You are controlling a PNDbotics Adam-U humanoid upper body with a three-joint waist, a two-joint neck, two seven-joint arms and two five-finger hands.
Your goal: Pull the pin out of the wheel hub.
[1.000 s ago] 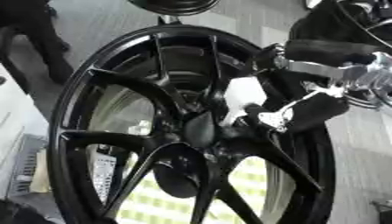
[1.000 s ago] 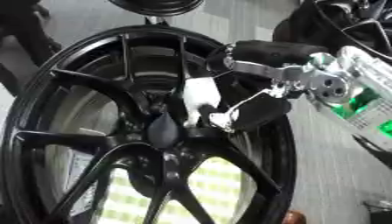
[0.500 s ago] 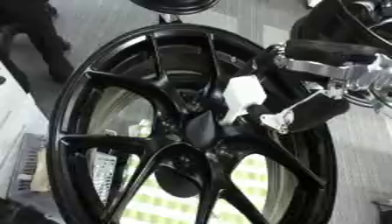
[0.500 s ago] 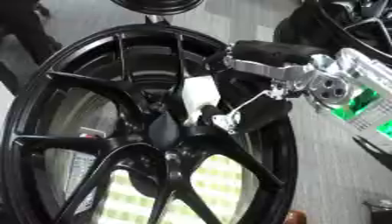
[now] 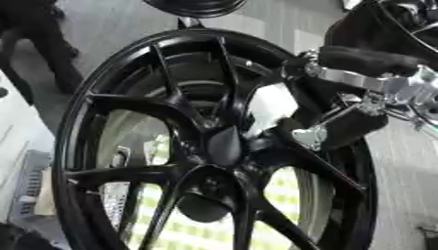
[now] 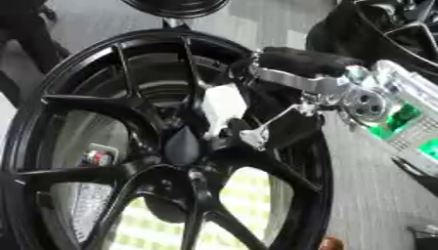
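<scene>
1. A big black wheel (image 5: 214,146) fills the view, spokes fanning out from its dark centre hub (image 5: 224,146).
2. The right hand (image 6: 282,117) comes in from the right of the hub, black fingers curled in over the spokes just beside it.
3. A pale, whitish piece (image 6: 224,105) sits just above and right of the hub, right against those fingers; whether they actually pinch it, I can't tell.
4. The pin itself can't be made out at the hub.
5. Silver wrist joints (image 6: 359,97) trail off to the hub's right.
</scene>
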